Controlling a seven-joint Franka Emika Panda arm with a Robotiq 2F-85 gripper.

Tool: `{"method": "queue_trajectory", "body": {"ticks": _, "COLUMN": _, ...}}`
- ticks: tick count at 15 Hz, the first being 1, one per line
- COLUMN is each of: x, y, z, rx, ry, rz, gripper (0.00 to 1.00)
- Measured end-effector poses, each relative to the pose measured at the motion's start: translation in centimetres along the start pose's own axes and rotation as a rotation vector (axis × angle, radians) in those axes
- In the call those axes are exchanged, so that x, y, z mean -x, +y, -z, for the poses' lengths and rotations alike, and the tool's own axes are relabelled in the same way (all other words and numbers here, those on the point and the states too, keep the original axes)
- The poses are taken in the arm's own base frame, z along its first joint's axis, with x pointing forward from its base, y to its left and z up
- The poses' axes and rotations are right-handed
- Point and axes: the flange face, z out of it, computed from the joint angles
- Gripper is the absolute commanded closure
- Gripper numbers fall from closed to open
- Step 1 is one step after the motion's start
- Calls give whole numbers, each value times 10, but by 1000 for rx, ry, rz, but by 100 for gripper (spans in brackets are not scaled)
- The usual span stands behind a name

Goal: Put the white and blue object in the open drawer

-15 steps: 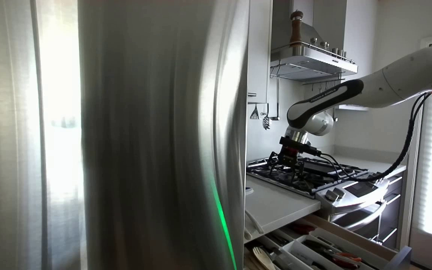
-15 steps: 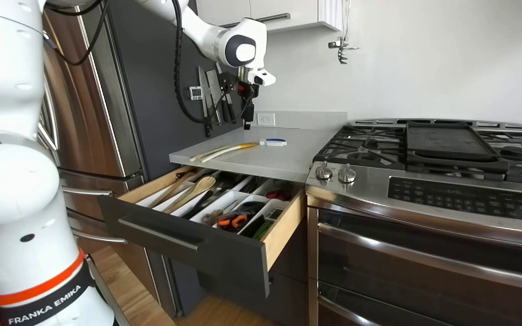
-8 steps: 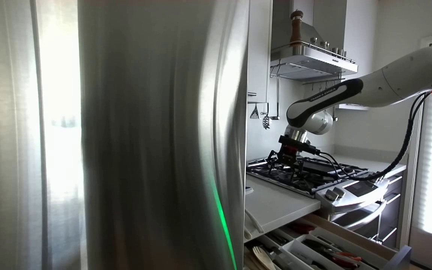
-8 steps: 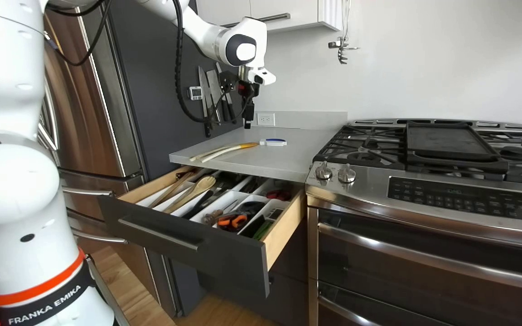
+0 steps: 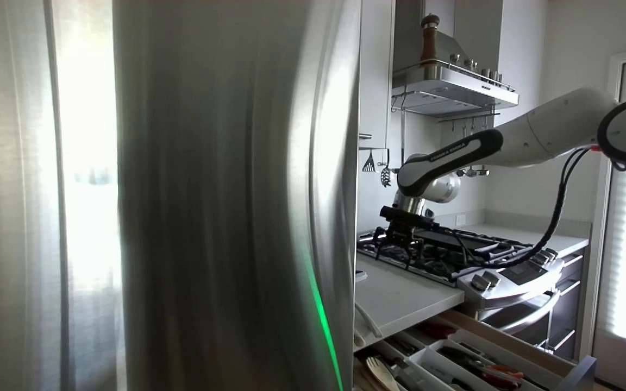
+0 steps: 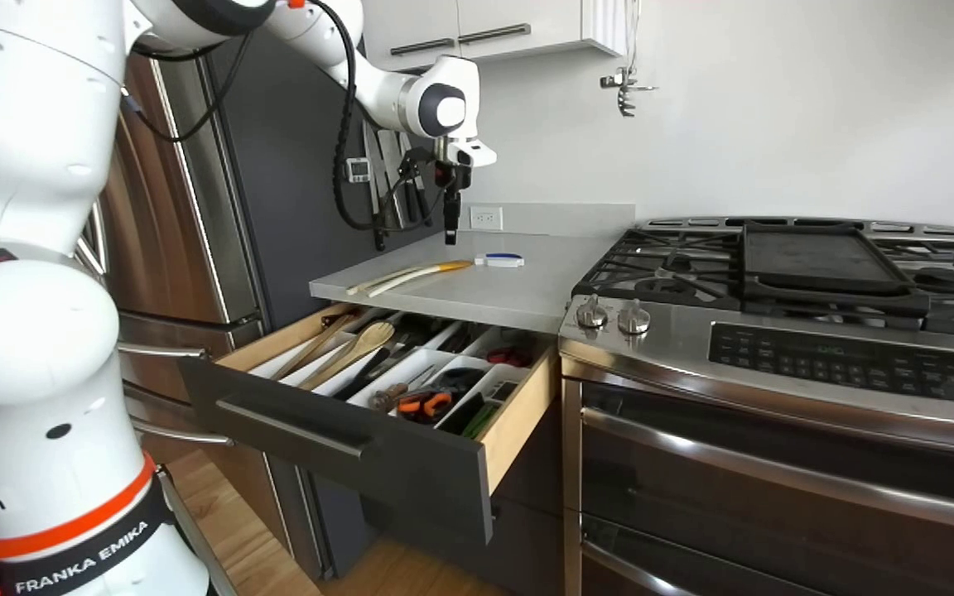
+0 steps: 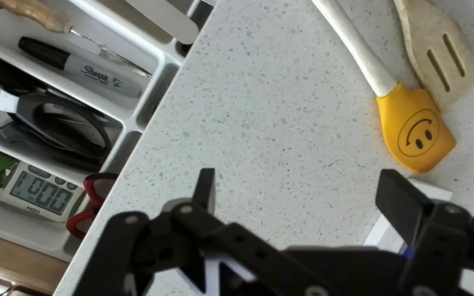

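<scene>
Hovering above worktop (image 7: 261, 102): hand (image 7: 296, 193), spread wide. White-blue object (image 6: 500, 261) lies on worktop near yellow spatula (image 7: 418, 127); drawer (image 6: 522, 414) open.

Reading "Sharpie" on a marker (image 7: 81, 69) in the white tray (image 7: 129, 123) of the open drawer (image 7: 15, 255), just past the front edge of the surface (image 7: 270, 135); seeing finer print there, too small to make out. Finding a "1" and three "0"s on a timer (image 7: 41, 192) in the same tray, near that edge. Meeting a smiley (image 7: 418, 132) printed on a yellow-headed spatula (image 7: 394, 111), lying inward from the edge. Reading "FRANKA EMIKA" on the black band (image 6: 84, 559) of the robot base (image 6: 71, 463), with "rch" higher up, and again on the black strip (image 5: 476, 142) of the arm (image 5: 546, 130) in an exterior view. Squinting at a control panel (image 6: 850, 364) beyond the surface's side edge, too blurred to read surely.
</scene>
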Motion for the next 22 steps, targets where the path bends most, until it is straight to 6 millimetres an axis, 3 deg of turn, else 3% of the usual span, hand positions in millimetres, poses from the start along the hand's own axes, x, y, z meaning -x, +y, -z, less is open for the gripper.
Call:
{"method": "queue_trajectory", "body": {"ticks": 4, "x": -12, "y": -38, "z": -40, "rx": 31, "ry": 63, "rz": -82, "gripper": 0}}
{"method": "queue_trajectory", "body": {"ticks": 12, "x": -75, "y": -70, "z": -85, "rx": -8, "ry": 229, "rz": -126, "gripper": 0}}
{"method": "queue_trajectory", "body": {"ticks": 16, "x": -82, "y": -88, "z": -97, "rx": -38, "ry": 288, "rz": -106, "gripper": 0}}
{"method": "queue_trajectory", "body": {"ticks": 22, "x": -77, "y": -109, "z": -115, "rx": -32, "ry": 388, "rz": -28, "gripper": 0}}
